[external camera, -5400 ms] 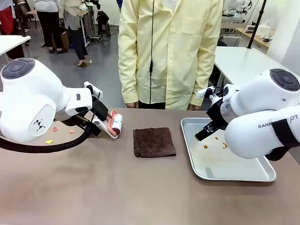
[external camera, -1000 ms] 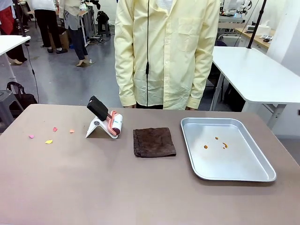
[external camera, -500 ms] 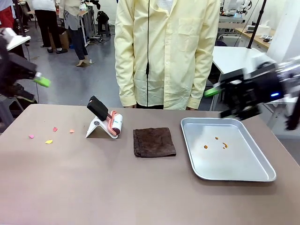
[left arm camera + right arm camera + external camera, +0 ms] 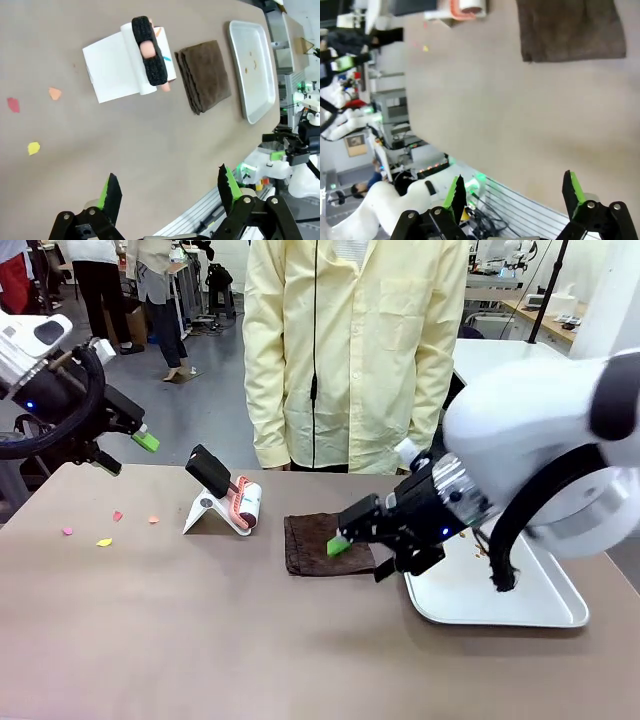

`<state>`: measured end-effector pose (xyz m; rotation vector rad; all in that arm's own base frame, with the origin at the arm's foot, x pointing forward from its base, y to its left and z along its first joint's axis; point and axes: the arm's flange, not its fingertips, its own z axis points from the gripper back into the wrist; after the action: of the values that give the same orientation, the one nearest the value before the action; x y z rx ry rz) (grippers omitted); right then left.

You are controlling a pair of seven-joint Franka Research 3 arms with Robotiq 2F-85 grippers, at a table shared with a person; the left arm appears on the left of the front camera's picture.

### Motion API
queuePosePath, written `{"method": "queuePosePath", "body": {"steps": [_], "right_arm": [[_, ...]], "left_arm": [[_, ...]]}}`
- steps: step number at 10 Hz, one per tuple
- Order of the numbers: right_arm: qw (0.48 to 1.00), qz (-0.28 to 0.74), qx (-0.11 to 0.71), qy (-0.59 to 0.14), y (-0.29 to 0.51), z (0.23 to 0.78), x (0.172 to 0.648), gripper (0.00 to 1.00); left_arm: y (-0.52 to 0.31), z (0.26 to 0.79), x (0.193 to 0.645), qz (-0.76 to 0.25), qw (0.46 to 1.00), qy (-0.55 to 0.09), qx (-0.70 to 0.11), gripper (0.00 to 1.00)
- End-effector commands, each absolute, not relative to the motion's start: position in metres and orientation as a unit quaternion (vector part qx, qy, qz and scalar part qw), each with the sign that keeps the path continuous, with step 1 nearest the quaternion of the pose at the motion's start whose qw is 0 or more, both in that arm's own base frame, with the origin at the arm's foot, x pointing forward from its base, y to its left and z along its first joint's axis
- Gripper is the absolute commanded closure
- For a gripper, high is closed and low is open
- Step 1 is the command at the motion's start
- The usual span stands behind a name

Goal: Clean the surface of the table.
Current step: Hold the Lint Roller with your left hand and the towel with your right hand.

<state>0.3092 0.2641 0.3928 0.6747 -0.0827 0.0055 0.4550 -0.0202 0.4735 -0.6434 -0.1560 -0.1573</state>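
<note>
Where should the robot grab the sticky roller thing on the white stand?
Probably the black handle of the lint roller: it sticks up at a slant, clear of the white stand and the table. Come down from above, pinching its narrow sides.

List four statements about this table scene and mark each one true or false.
1. The left gripper and the right gripper are both open and hold nothing. True.
2. The brown cloth lies inside the steel tray. False: it lies folded on the table, between the lint roller and the tray.
3. Small coloured scraps lie on the table, on the side of the lint roller away from the cloth. True.
4. The lint roller lies flat on the table. False: it rests propped on a white stand.
</note>
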Motion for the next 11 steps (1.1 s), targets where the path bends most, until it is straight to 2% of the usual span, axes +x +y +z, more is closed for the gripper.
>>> {"method": "queuePosePath", "body": {"steps": [1,2,3,4,7,8,11], "right_arm": [[0.947,-0.017,0.321,-0.03,0.266,0.385,0.328,0.0],[0.945,-0.028,0.324,-0.028,0.262,0.387,0.334,0.0],[0.949,0.009,0.316,0.008,0.243,0.395,0.336,0.0],[0.947,-0.01,0.32,-0.027,0.26,0.374,0.322,0.0],[0.948,-0.002,0.319,-0.017,0.25,0.377,0.331,0.0],[0.95,-0.004,0.309,-0.047,0.258,0.388,0.349,0.0],[0.961,0.043,0.266,-0.058,0.303,0.4,0.413,0.0]], "left_arm": [[-0.015,0.477,0.461,-0.076,0.942,-0.058,-0.322,0.0],[-0.015,0.472,0.462,-0.079,0.942,-0.05,-0.322,0.0],[-0.012,0.47,0.458,-0.051,0.957,-0.026,-0.284,0.0],[-0.018,0.467,0.461,-0.077,0.942,-0.061,-0.32,0.0],[-0.016,0.464,0.461,-0.07,0.947,-0.05,-0.31,0.0],[-0.023,0.469,0.482,-0.039,0.942,-0.067,-0.327,0.0],[-0.04,0.466,0.55,-0.003,0.931,-0.061,-0.359,0.0]]}}
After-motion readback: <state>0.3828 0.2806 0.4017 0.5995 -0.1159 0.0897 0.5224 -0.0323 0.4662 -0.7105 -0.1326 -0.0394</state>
